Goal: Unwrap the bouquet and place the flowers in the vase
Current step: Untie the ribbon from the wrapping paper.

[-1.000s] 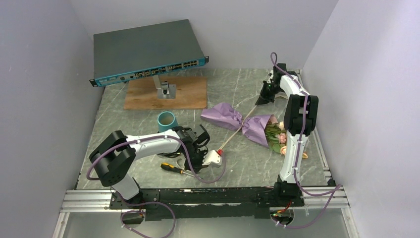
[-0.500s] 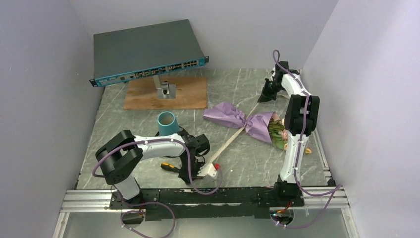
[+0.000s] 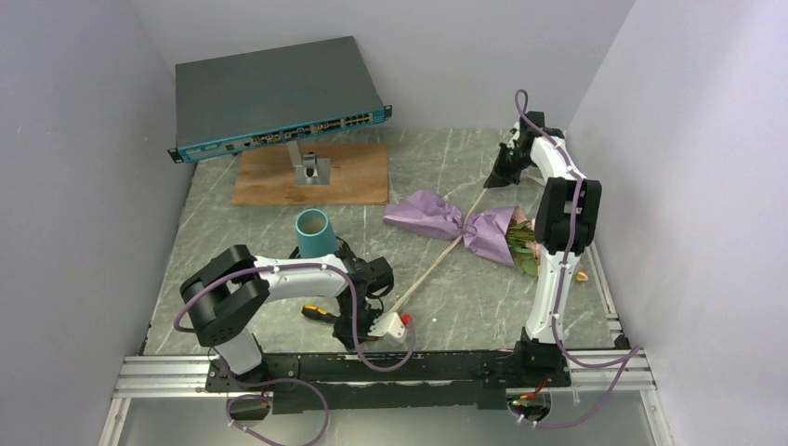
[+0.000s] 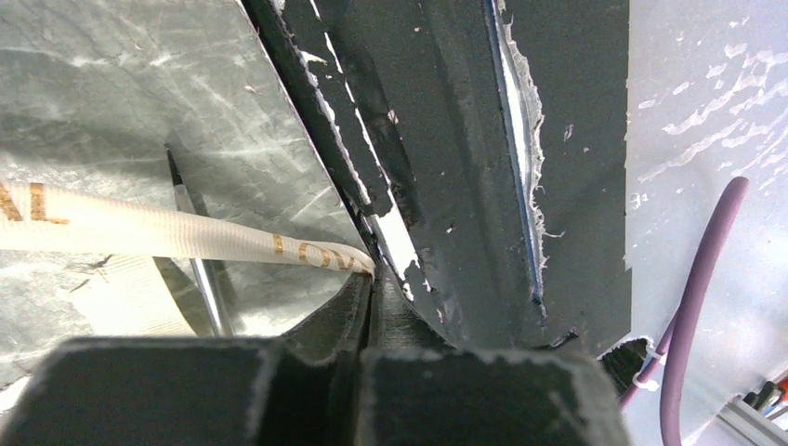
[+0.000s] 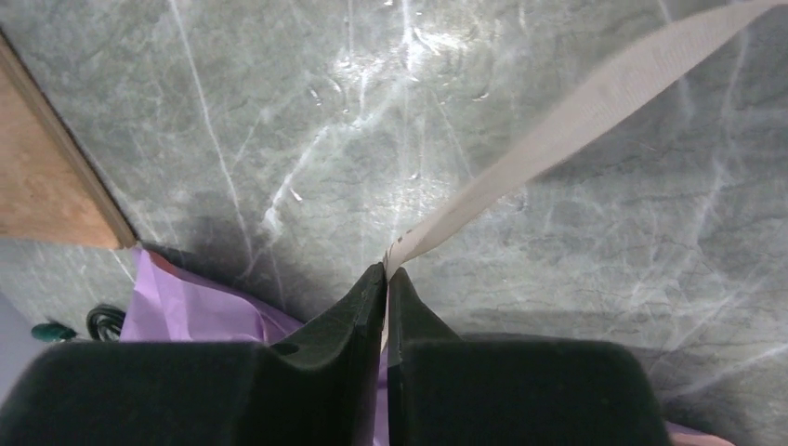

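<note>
Above: the purple crinkly-paper bouquet (image 3: 465,228) lies right of the teal cylindrical vase (image 3: 314,229), its cream printed ribbon (image 3: 435,267) stretched taut.

Left wrist: my left gripper (image 4: 370,283) clamps one ribbon end.

Right wrist: my right gripper (image 5: 387,274) pinches the other.

Untying, I judge; next, pull the ends apart.

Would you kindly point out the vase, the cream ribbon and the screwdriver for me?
vase (image 3: 315,238): top external view, on its teal outer wall.
cream ribbon (image 4: 139,232): left wrist view, on the flat printed band.
screwdriver (image 3: 318,312): top external view, on its yellow-and-black handle.
</note>
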### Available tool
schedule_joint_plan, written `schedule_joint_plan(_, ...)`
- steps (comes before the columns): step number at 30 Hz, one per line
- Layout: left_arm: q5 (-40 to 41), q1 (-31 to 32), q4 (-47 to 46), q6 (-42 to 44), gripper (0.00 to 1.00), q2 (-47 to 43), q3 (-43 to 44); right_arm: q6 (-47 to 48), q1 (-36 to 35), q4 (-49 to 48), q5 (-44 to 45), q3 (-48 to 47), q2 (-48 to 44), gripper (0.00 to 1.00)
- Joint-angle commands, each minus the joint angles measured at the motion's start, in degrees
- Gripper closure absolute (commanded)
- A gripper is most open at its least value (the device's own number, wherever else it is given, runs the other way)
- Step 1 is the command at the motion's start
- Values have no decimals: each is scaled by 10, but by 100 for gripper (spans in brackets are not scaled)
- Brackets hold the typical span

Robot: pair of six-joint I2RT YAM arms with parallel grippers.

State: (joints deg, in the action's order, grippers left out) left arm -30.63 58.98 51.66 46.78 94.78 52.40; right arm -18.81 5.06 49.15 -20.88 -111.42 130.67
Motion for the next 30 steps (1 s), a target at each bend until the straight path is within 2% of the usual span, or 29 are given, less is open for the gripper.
schedule_joint_plan(1,-17,-2,-15,-30,83,-18,10,24,1,-18,-63,-4,-4,82)
schedule_joint_plan(2,-21,-4,-19,-36,74,-17,15,31,-1,-15,-75,0,-7,74)
schedule_joint_plan(7,8,-9,-61,-41,49,-32,29,102,-1,4,-147,16,-29,28)
schedule_joint_plan(10,29,-14,-93,-53,39,-39,44,152,-1,26,-171,19,-44,16)
schedule_joint_plan(14,22,-51,-111,-95,34,-18,103,232,-1,83,-181,5,-60,13)
schedule_joint_plan(19,19,-95,-222,-174,26,-7,145,324,-2,184,-215,2,-68,11)
schedule_joint_plan(25,22,-94,-391,-250,24,43,178,378,-2,218,-194,62,-84,14)
schedule_joint_plan(30,41,-77,-451,-278,25,115,237,404,-2,224,-164,97,-95,16)
